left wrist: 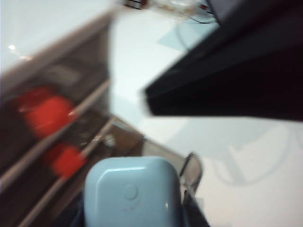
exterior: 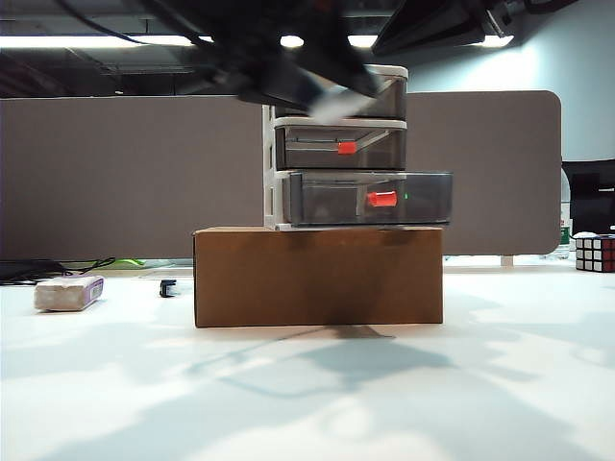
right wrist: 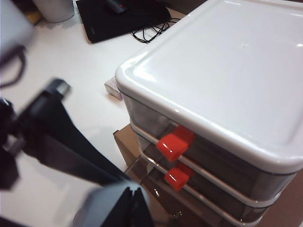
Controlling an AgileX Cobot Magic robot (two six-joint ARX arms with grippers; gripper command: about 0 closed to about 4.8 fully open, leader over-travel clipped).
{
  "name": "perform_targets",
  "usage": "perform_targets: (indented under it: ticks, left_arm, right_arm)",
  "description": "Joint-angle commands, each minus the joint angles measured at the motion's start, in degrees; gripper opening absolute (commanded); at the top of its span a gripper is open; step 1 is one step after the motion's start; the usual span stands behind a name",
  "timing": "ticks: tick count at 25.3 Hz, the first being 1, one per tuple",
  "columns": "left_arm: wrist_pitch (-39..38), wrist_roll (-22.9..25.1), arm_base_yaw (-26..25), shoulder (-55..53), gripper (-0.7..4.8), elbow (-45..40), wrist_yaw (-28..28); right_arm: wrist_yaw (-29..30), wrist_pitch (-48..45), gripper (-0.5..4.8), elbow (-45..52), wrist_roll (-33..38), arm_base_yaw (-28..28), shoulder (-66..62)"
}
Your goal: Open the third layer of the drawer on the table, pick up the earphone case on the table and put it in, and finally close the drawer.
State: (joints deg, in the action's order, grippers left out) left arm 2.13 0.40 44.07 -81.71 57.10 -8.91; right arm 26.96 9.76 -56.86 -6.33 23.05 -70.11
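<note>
The drawer (exterior: pixel 336 144) is sitting on a box (exterior: pixel 318 277) on the table (exterior: pixel 307 384), its third layer (exterior: pixel 370 199) standing pulled out toward the exterior camera while the two tiers above are sitting pushed in. The left gripper (exterior: pixel 332 101) is showing as a dark motion blur high in the exterior view, in front of the drawer's top tier, with a pale shape at its lower end. In the left wrist view the case (left wrist: pixel 132 194) is filling the near foreground, sitting at the camera end where that gripper's fingers would be, so it is apparently clenched there; the fingers themselves are hidden behind it and the contact points cannot be made out. The case is hanging just in front of the drawer's blurred orange handles, above the open tier's front corner. A dark arm is crossing the upper part of that view. The right gripper (right wrist: pixel 128 205) is hovering beside the drawer, near its front corner, above the table; only a dark edge of it is showing, and its fingers are closed with nothing between them. A greyish block (exterior: pixel 68 293) is lying well apart, far left on the table.
</note>
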Motion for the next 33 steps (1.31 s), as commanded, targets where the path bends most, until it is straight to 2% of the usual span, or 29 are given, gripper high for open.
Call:
perform_targets:
  ticks: [1,7,10,11,12,13,17,19,20,22,24,26,27,29,33]
  left_arm:
    - [1.5,0.2,1.5,-6.1,1.13,3.4,1.2]
    - [0.0,0.3,2.2,-10.2,1.14,3.8,4.0]
    - [-1.5,1.4,2.2,-10.3,1.33,3.8,4.6]
    - [-1.6,1.7,2.2,-10.3,1.66,3.8,4.6]
    - [-1.6,1.7,2.2,-10.3,2.37,3.8,4.6]
    - [-1.7,1.7,2.2,-10.3,2.58,3.8,4.6]
    - [-3.0,1.7,2.2,-10.2,3.1,4.0,4.7]
    - [-9.3,1.1,2.3,-8.4,3.07,5.1,4.9]
    - [-13.5,1.1,2.4,-6.9,2.81,5.6,4.9]
    - [-24.5,2.8,3.4,0.0,1.07,5.5,4.5]
    - [-27.7,4.6,3.9,3.5,0.57,5.2,2.2]
    - [-30.0,5.8,3.9,5.9,-0.06,5.2,-11.0]
    - [-30.1,5.8,3.6,5.9,-0.06,5.2,-13.4]
    - [-28.7,5.8,3.7,4.5,-0.06,4.3,-12.7]
    - [-24.6,4.8,2.9,-0.2,-0.06,2.0,-11.2]
  right_arm:
    - [-0.1,-1.0,-0.06,-0.3,-0.1,0.1,1.1]
    - [-0.1,-1.0,-0.06,-0.3,-0.1,0.0,2.1]
    - [-0.1,-1.1,-0.06,-0.3,-0.1,0.0,2.5]
    - [-0.1,-1.2,-0.06,-0.3,-0.1,0.0,2.6]
    - [-0.1,-1.2,-0.06,-0.3,-0.1,0.0,2.6]
    - [-0.1,-1.2,-0.06,-0.3,-0.1,0.0,2.6]
    - [-0.1,-1.1,-0.06,-0.3,-0.1,0.0,2.6]
    - [-0.1,-1.2,-0.06,-0.3,-0.1,0.0,2.6]
    - [-0.1,-1.5,-0.06,-0.3,-0.1,0.0,2.5]
    - [-0.1,-3.0,-0.06,-0.3,-0.1,0.0,2.5]
    - [-0.1,-4.4,-0.06,-0.3,-0.1,0.1,2.5]
    - [-0.5,-7.7,-0.06,-0.6,-0.1,0.1,2.0]
    - [-0.8,-8.9,-0.06,-0.6,0.0,0.1,1.8]
    - [-2.7,-9.7,-0.06,-2.1,0.3,0.1,0.5]
    - [-2.7,-8.4,-0.06,-6.5,0.3,0.1,-3.3]
